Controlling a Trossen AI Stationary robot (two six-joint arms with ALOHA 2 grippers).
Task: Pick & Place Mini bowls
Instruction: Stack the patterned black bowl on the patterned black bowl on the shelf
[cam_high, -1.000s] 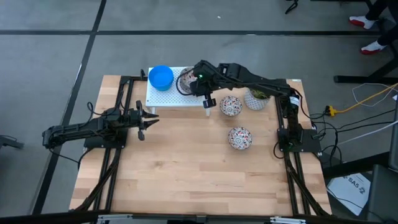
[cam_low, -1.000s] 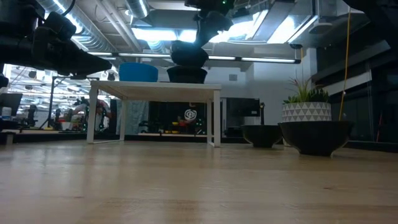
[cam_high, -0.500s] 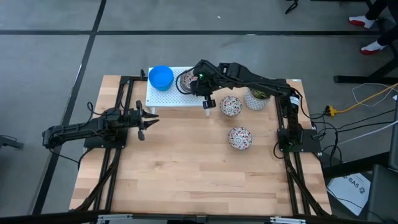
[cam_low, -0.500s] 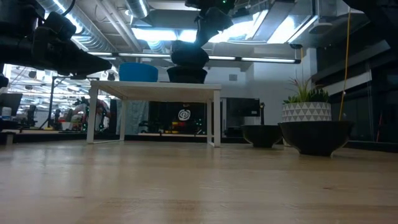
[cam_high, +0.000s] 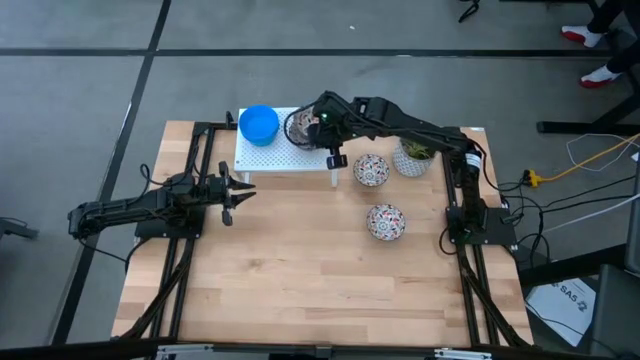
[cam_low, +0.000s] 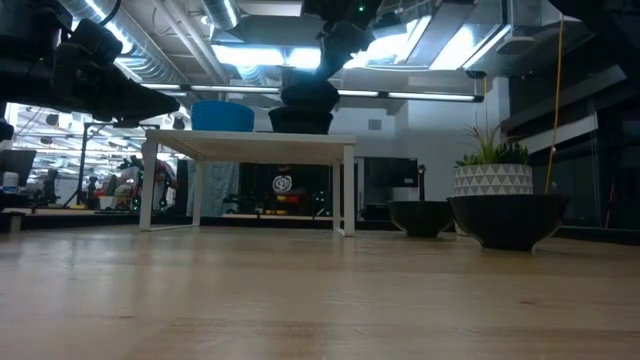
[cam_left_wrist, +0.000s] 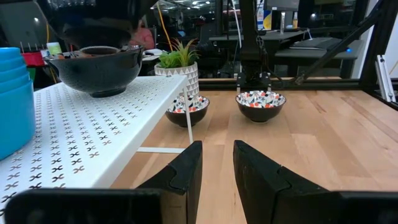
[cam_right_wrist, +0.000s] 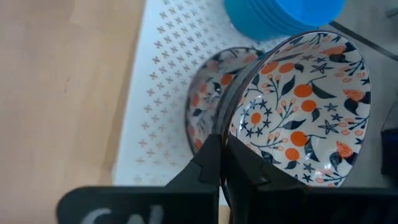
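Looking straight down, the right gripper (cam_high: 318, 127) hung over the white perforated shelf (cam_high: 262, 158), its fingers pinched on the rim of a floral bowl (cam_high: 298, 126), beside the stack of blue bowls (cam_high: 258, 123); two more floral bowls (cam_high: 371, 169) lay on the wooden table (cam_high: 300, 280) near a potted plant (cam_high: 412, 155), and the left gripper (cam_high: 232, 196) waited by the table's left edge, jaws partly apart and empty. From table height, the held bowl (cam_low: 308, 94) hung just above another bowl (cam_low: 300, 120) resting on the shelf. Past the left wrist's fingers (cam_left_wrist: 185, 171), which stood parted with nothing between them, both table bowls showed. At the right wrist, the closed fingers (cam_right_wrist: 208, 160) clamped the tilted bowl's rim above a second floral bowl (cam_right_wrist: 208, 102).
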